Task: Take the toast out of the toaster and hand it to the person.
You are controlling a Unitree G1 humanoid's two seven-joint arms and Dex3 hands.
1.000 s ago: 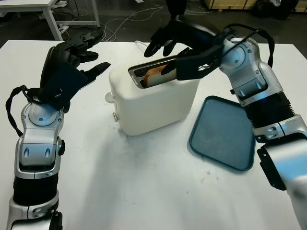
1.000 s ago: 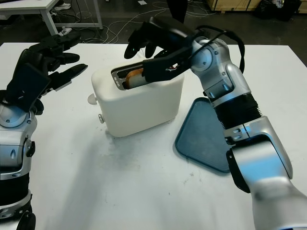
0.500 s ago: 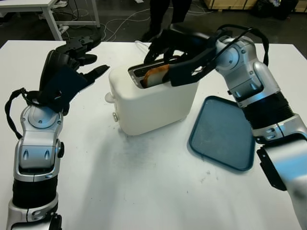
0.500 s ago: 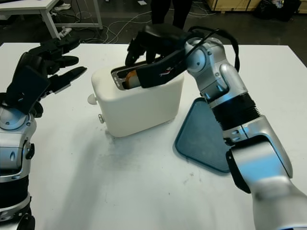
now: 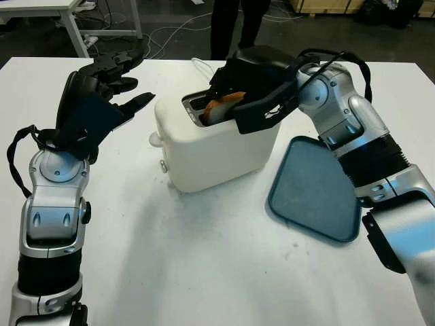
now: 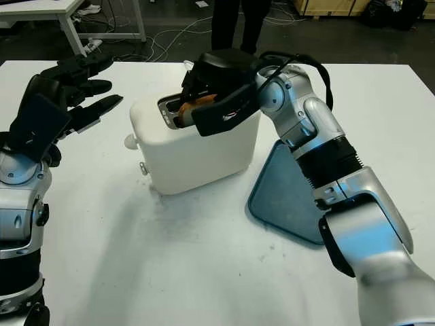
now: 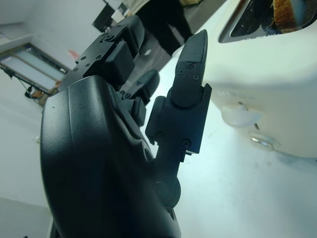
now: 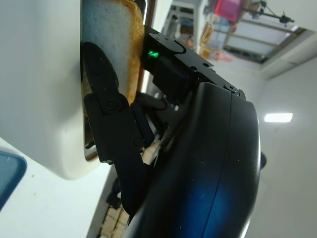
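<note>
The white toaster (image 5: 217, 149) stands mid-table with a browned slice of toast (image 5: 219, 107) sticking up from its slot. My right hand (image 5: 229, 95) is pressed down over the slot. In the right wrist view its thumb (image 8: 106, 114) lies against one face of the toast (image 8: 113, 39) and the other fingers are on the far side. My left hand (image 5: 112, 85) is raised, open, to the left of the toaster, apart from it. A person's dark legs (image 5: 231, 24) stand beyond the table's far edge, behind the toaster.
A dark blue tray (image 5: 316, 187) lies flat on the white table to the right of the toaster, under my right forearm. Cables and a table leg (image 5: 78, 30) are on the floor at the back left.
My right hand has dropped from above the toaster onto the slot and its fingers are still open round the toast. The person has stepped up behind the table. My left hand has barely moved.
</note>
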